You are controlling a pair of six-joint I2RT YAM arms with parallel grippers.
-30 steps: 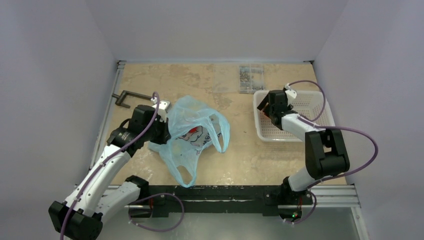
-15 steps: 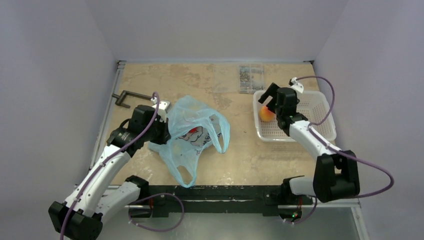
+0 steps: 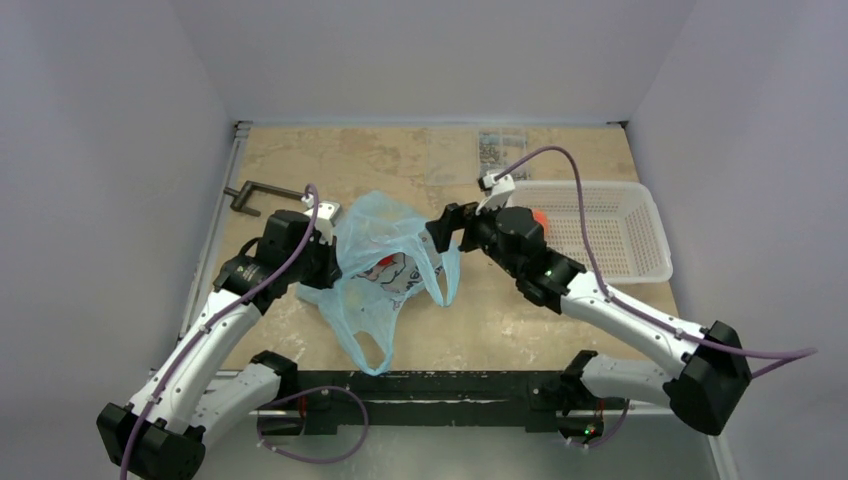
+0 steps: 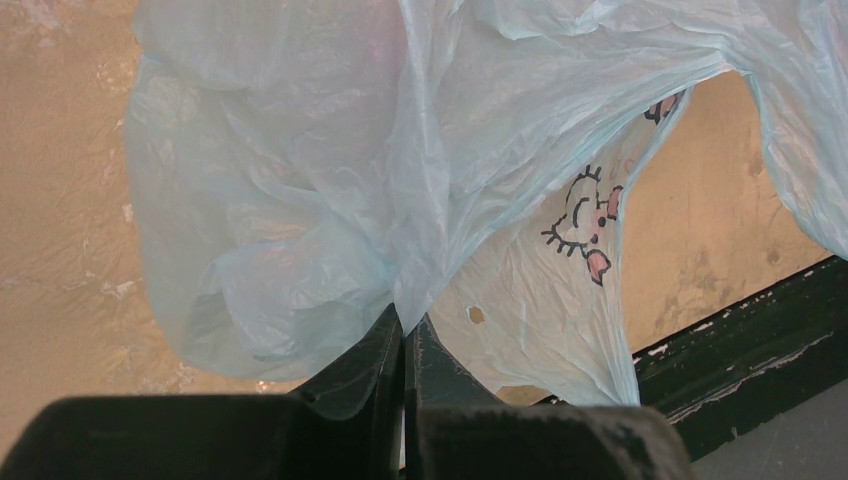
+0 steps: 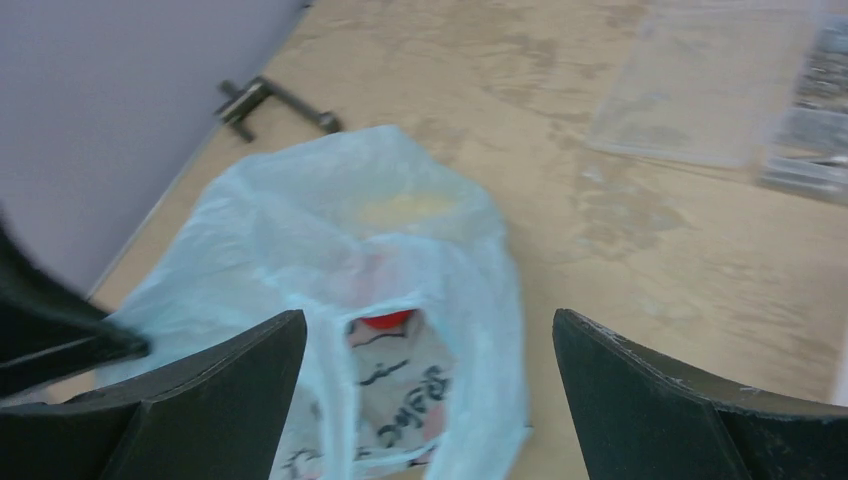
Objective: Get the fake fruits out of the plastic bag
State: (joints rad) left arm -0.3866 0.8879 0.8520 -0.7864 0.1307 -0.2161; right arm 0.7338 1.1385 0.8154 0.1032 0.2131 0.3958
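The light-blue plastic bag (image 3: 392, 262) lies crumpled on the table left of centre, its mouth held up. My left gripper (image 3: 322, 262) is shut on a fold of the bag's left edge (image 4: 400, 250), its fingers pinched together (image 4: 403, 318). A red fruit (image 3: 383, 262) shows inside the mouth (image 5: 388, 319), and a yellow shape (image 5: 405, 207) shows through the film. My right gripper (image 3: 447, 228) hovers open just right of the bag mouth, nothing between its fingers (image 5: 429, 318). A peach-orange fruit (image 3: 540, 217) lies in the white basket.
The white mesh basket (image 3: 650, 242) stands at the right. A clear box of small parts (image 3: 503, 155) sits at the back, and a dark metal clamp (image 3: 258, 195) lies at the back left. A black rail (image 3: 430, 385) runs along the near edge.
My right gripper opened over the basket, left the peach-orange fruit there and swung left to the bag mouth. The left gripper and bag have not moved.
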